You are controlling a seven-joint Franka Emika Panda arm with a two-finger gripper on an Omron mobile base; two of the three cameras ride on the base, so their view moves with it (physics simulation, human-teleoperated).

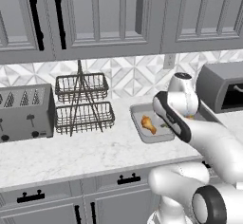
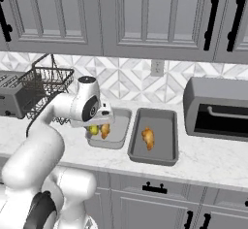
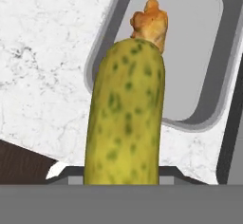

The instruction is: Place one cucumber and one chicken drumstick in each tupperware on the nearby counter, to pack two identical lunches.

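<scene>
Cucumber (image 3: 126, 114), the yellowish-green one, is held in the jaws of the gripper (image 2: 97, 126), which hangs over the smaller, lighter tupperware (image 2: 121, 121) on the bench (image 1: 71, 152); a chicken drumstick (image 3: 151, 23) already lies in that tray, just beyond the cucumber's tip; the larger, darker tupperware (image 2: 164, 121) sits close to it on the right, holding the second drumstick (image 2: 148, 138); a wire basket rack (image 1: 83, 104) and a toaster (image 1: 23, 111) stand to the left.
</scene>
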